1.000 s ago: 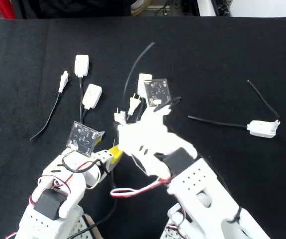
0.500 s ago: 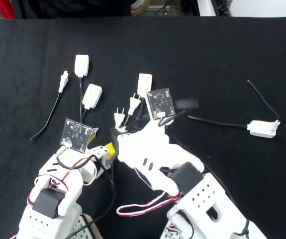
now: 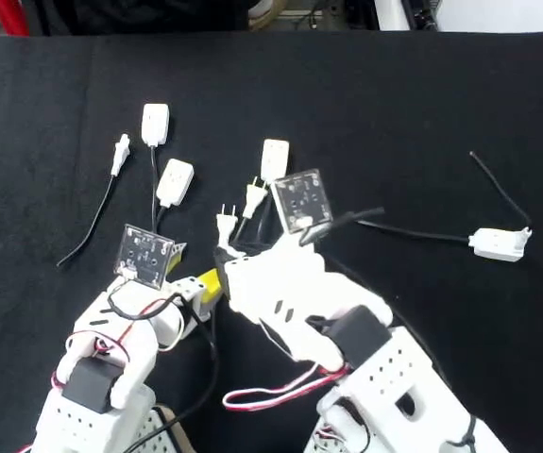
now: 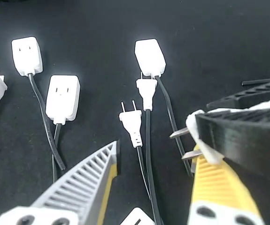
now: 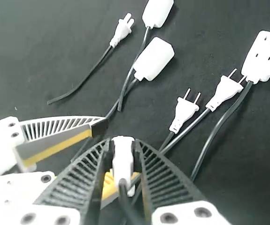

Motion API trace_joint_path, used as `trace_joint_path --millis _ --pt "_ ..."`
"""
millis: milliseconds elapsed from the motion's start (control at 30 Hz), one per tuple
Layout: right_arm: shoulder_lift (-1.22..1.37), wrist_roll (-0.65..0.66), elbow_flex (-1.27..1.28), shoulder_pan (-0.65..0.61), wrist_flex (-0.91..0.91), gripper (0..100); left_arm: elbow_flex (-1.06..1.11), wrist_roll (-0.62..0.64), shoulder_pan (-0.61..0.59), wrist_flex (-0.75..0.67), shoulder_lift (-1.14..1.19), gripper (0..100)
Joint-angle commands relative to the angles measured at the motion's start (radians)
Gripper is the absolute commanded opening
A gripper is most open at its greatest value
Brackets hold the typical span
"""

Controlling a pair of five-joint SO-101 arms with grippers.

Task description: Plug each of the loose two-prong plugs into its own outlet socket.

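The right gripper (image 5: 122,143) is clenched on a white plug (image 5: 123,159), long axis along its fingers, prongs aimed toward the spread, empty left gripper (image 4: 156,152). Beyond lie three loose plugs, a middle pair (image 3: 226,223) and a far-left plug (image 3: 120,151), lengthwise away from the arms, prongs leading. Four white sockets (image 3: 175,181) lie around them.

No lettering, number or sign can be read on any white two-prong plug (image 4: 131,123), on any white outlet socket (image 4: 63,97) or on the black counter (image 3: 394,113)
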Motion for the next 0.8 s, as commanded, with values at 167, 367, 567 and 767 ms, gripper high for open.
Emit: trace_joint_path --millis 167,367,567,767 --pt "0.274 0.043 -0.176 -0.054 0.11 1.5 -0.016 0.058 -0.03 -0.035 -0.009 26" --pt "0.321 0.063 -0.217 -0.054 0.16 1.5 -0.018 0.063 -0.085 -0.064 -0.009 26" --pt "0.328 0.092 -0.229 -0.054 0.193 1.5 -0.018 0.064 -0.099 -0.064 -0.009 26" --pt "0.328 0.112 -0.249 -0.049 0.209 1.5 -0.018 0.064 -0.093 -0.055 -0.009 26"
